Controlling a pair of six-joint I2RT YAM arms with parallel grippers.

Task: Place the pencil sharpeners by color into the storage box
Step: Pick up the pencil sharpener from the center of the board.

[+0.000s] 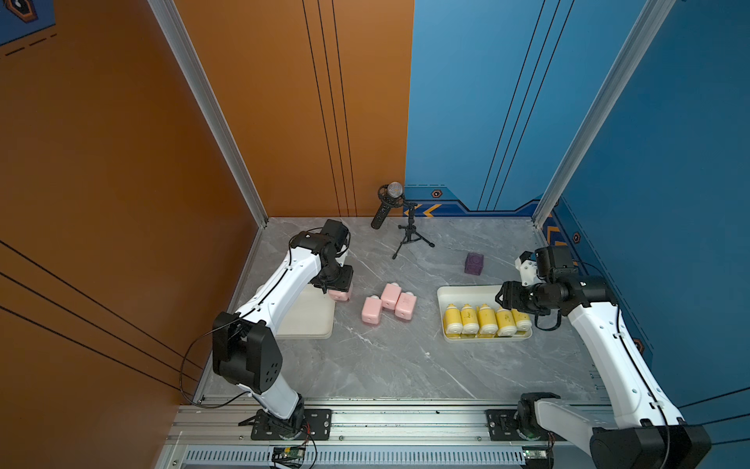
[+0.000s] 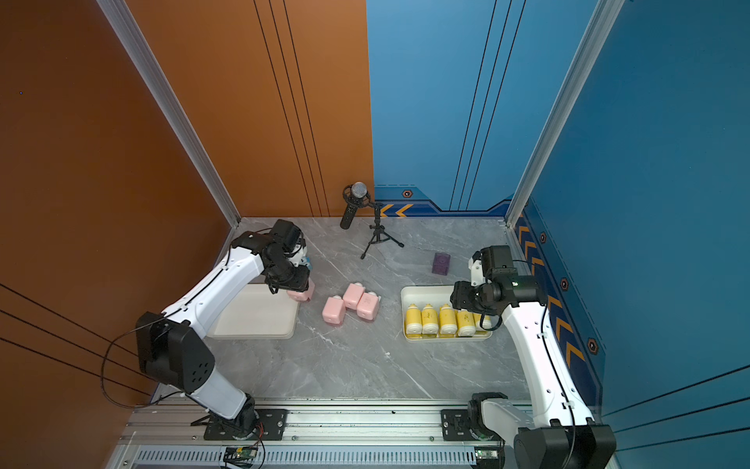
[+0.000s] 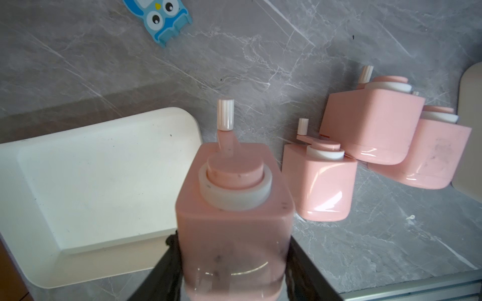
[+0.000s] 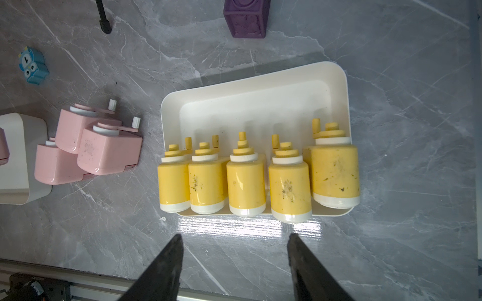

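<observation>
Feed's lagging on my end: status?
Left fingers shut on pink sharpener, by white tray. Right fingers open, empty. Five yellow sharpeners trayed; three pink on table. Blue owl aside.

Blue owl block point(image 3: 163, 22), top off-frame

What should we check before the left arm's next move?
1. Left claw grip: ok, shut on a pink sharpener.
2. That sharpener above the left tray: not ok, it hangs at the tray's edge.
3. Left tray free: ok, nothing in it.
4. Right claw out of the way: ok, open, empty, by the right tray.
5. Yellow sharpeners sorted: ok, five in the right tray.
6. Other pinks sorted: not ok, three lie on the table.
</observation>
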